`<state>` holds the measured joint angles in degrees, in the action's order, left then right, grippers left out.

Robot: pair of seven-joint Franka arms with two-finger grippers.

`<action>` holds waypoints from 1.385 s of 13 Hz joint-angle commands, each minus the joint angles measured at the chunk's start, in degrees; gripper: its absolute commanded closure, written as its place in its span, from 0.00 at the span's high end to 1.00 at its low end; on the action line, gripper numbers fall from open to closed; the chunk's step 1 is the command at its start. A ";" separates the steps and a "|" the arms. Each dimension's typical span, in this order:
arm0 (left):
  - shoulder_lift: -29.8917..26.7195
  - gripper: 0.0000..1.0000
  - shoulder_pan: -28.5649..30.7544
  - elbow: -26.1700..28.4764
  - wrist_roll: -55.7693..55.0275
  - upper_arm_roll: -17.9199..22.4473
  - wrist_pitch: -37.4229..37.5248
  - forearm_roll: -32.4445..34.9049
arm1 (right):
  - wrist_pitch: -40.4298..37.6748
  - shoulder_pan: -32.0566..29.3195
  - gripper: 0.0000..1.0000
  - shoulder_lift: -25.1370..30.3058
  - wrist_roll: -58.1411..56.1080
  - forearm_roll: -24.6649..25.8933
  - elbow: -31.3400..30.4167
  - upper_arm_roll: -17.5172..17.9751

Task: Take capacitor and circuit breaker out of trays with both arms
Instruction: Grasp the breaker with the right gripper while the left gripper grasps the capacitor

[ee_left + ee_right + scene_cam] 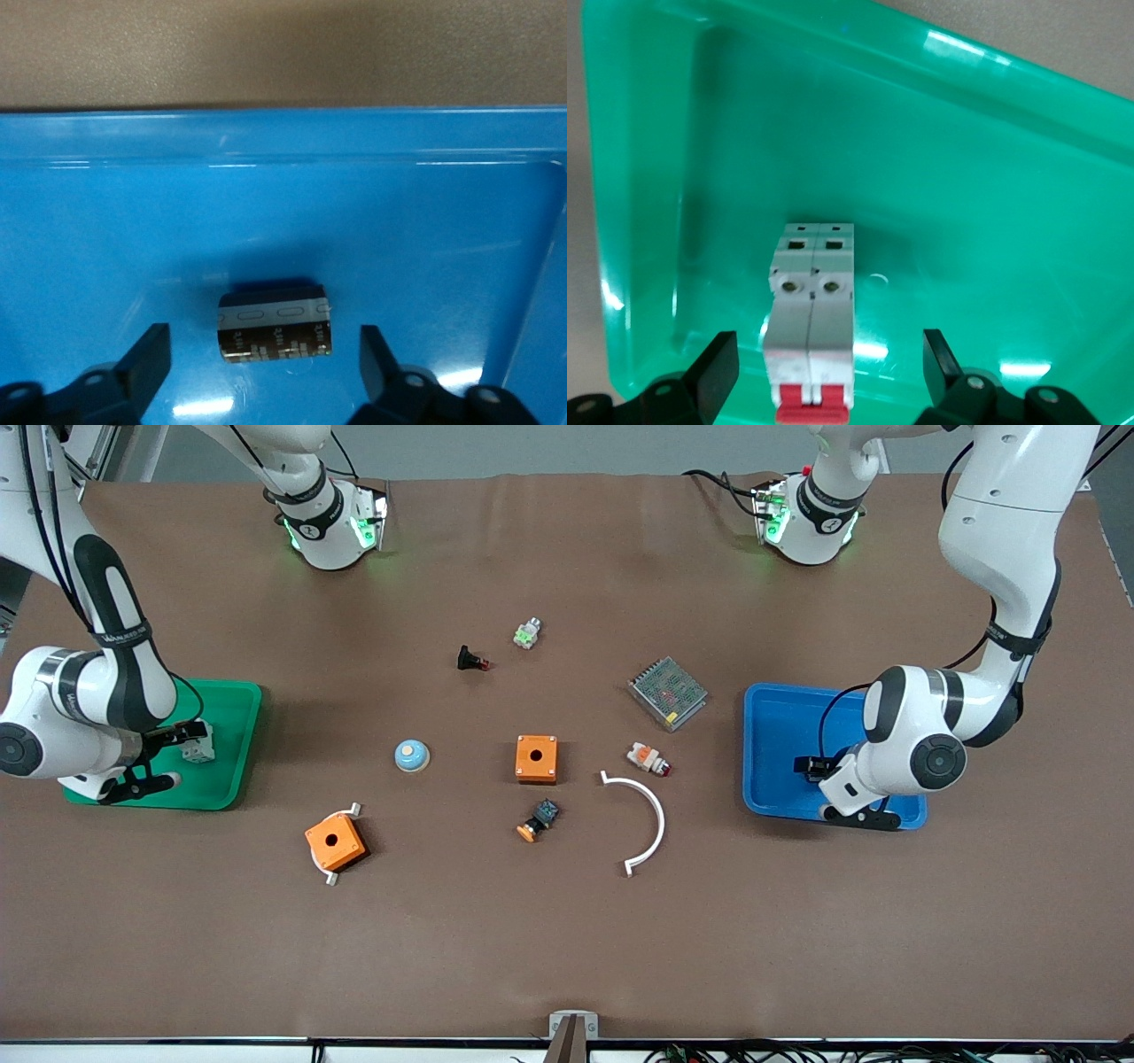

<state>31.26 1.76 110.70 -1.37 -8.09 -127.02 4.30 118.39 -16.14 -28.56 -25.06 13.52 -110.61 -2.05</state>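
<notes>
The capacitor (276,332), a small dark block with a grey band, lies on the floor of the blue tray (283,142). My left gripper (263,354) is open and straddles it without touching. In the front view this gripper (811,788) is low over the blue tray (771,726) and hides the capacitor. The breaker (811,328), white-grey with red toggles, lies in the green tray (966,177) between the open fingers of my right gripper (829,345). In the front view the breaker (198,751) sits in the green tray (239,735) by the right gripper (188,755).
Between the trays lie two orange boxes (536,758) (335,842), a blue dome (411,755), a white curved piece (629,864), a metal mesh unit (668,692), a black switch (471,660), a white-green part (527,633), a white-orange-red button (648,758) and a black-orange push button (539,820).
</notes>
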 commanded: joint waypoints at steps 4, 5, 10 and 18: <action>-0.24 0.31 0.00 0.04 -0.38 -0.09 -0.51 1.15 | 0.09 -1.26 0.10 -1.06 -0.25 1.86 -0.22 0.82; -0.24 0.25 0.00 0.04 -0.38 -0.09 -0.51 1.15 | -0.61 -0.91 0.05 -0.19 -0.34 1.86 -0.13 0.91; -0.15 0.11 -4.39 -6.79 -3.00 -0.18 2.11 0.54 | -16.05 4.00 0.00 10.53 0.63 -0.85 7.58 1.79; 4.76 0.00 -17.13 -23.23 -31.48 -0.18 2.48 -6.36 | -27.96 22.45 0.00 10.64 22.32 -12.37 20.61 1.96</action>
<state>32.43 -14.19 93.17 -29.31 -8.63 -125.91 2.43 90.87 4.39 -16.36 -5.93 4.38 -91.73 0.43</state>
